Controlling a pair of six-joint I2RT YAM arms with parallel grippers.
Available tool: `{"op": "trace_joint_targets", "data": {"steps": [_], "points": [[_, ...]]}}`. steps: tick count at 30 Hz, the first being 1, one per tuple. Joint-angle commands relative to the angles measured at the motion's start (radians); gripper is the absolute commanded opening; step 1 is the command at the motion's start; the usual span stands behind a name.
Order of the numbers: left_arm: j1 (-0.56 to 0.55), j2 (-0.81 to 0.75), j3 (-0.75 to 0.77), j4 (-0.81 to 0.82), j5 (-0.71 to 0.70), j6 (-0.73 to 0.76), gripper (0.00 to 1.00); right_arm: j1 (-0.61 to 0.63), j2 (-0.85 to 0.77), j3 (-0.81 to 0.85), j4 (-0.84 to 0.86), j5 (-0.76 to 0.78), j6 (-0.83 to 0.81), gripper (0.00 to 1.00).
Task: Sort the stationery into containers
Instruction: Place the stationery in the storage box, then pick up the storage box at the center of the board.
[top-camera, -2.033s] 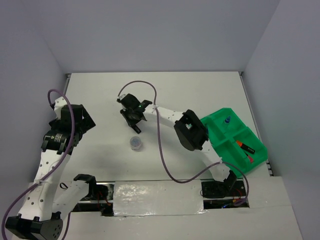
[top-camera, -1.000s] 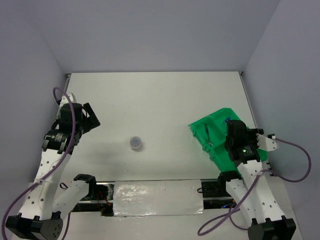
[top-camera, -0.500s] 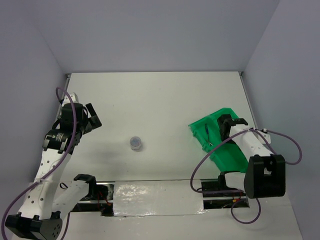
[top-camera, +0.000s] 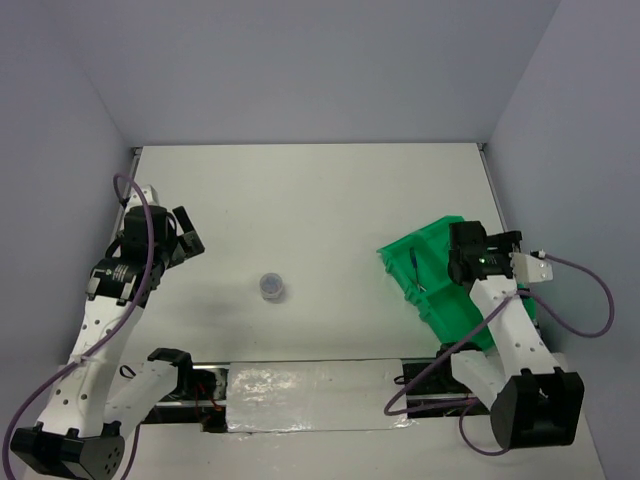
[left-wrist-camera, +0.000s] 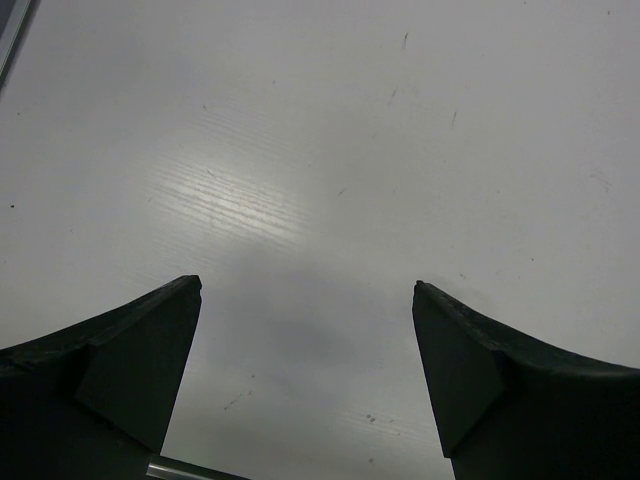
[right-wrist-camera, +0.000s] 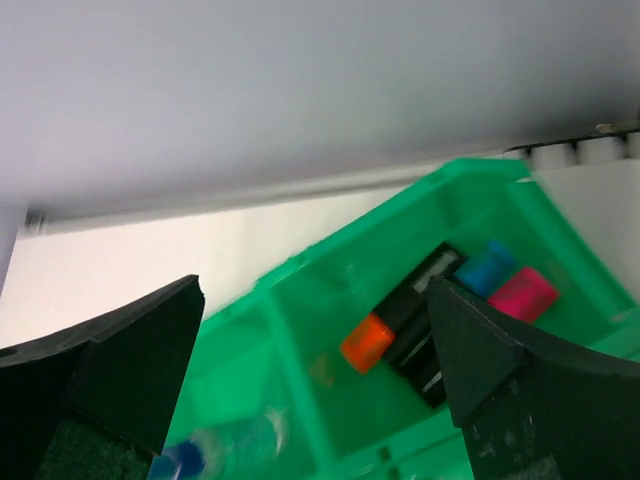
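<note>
The green tray (top-camera: 445, 310) lies at the right of the table, and my right gripper (top-camera: 465, 250) hovers open above it, holding nothing. In the right wrist view the tray (right-wrist-camera: 300, 275) holds short black highlighters with an orange cap (right-wrist-camera: 365, 342), a blue cap (right-wrist-camera: 485, 268) and a pink cap (right-wrist-camera: 522, 295); a blurred blue-capped bottle (right-wrist-camera: 225, 450) lies in the adjoining compartment, below the right gripper (right-wrist-camera: 315, 285). A thin blue pen (top-camera: 415, 266) rests in the tray's left compartment. The round greyish tub (top-camera: 271, 287) stands alone mid-table. My left gripper (top-camera: 188, 238) (left-wrist-camera: 305, 285) is open over bare table.
Grey walls close in the white table (top-camera: 330, 210) on three sides. The tray sits close to the right wall. A foil-covered strip (top-camera: 315, 395) runs between the arm bases at the near edge.
The right arm has shifted its pose above the tray and its jaws have spread wide. The left arm has barely moved and the tub stays put.
</note>
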Motion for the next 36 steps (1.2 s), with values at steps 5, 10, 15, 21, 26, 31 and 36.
{"op": "trace_joint_targets", "data": {"steps": [5, 10, 15, 21, 26, 31, 36], "points": [[-0.004, 0.016, 0.002, 0.026, -0.012, 0.004, 0.99, 0.042, -0.271, 0.079, 0.625, -0.518, -1.038, 1.00], [-0.004, 0.025, 0.012, -0.018, -0.123, -0.047, 0.99, 0.314, -0.249, 0.307, 0.403, -0.831, -1.238, 1.00], [0.022, 0.048, 0.046, -0.089, -0.225, -0.111, 0.99, 0.798, 0.085, 0.416, 0.321, -0.750, -1.357, 1.00], [0.027, -0.024, 0.037, -0.094, -0.288, -0.137, 0.99, 1.014, 0.490, 0.510, 0.468, -0.828, -1.342, 1.00], [0.028, -0.016, 0.032, -0.077, -0.259, -0.116, 0.99, 1.071, 0.754, 0.663, 0.513, -0.892, -1.368, 1.00], [0.030, 0.005, 0.032, -0.071, -0.224, -0.099, 0.99, 1.073, 0.893, 0.723, 0.559, -0.974, -1.367, 1.00], [0.030, -0.002, 0.028, -0.055, -0.198, -0.084, 0.99, 1.079, 0.908, 0.723, 0.594, -1.011, -1.364, 1.00]]}}
